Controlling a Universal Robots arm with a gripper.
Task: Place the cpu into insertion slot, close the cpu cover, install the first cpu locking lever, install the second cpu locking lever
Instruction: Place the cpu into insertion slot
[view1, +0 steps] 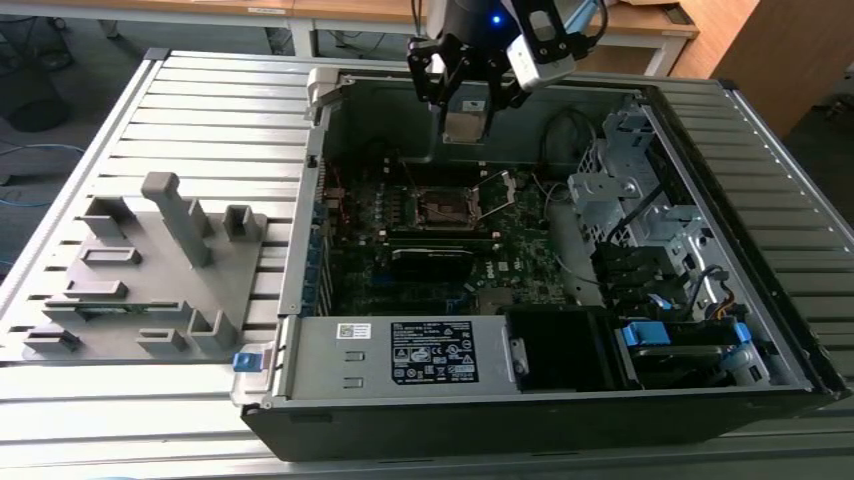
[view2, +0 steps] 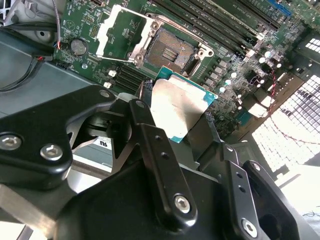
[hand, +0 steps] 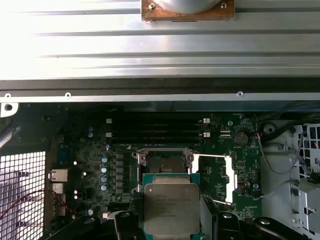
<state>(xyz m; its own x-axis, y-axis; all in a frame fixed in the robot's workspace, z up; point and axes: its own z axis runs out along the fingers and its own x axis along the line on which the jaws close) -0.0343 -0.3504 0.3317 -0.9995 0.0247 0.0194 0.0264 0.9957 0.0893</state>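
Note:
My gripper (view1: 465, 112) hangs above the open computer case, shut on the cpu (view1: 465, 126), a flat square chip with a silver-grey top. In both wrist views the cpu (view2: 177, 107) (hand: 171, 207) sits between two black fingers (view2: 150, 145), held by its edges. The insertion slot (view1: 441, 208) (view2: 170, 50) (hand: 162, 162) lies bare on the green motherboard, below and apart from the chip. The cpu cover (view1: 497, 194) (view2: 117, 32) (hand: 215, 175) is swung open beside the slot.
A grey plastic fixture (view1: 147, 270) stands on the slatted table at the exterior view's left. Inside the case are a labelled power supply (view1: 400, 355), a black shroud (view1: 567, 345), a drive cage (view1: 641, 190), memory slots (hand: 155, 132) and loose cables (hand: 280, 155).

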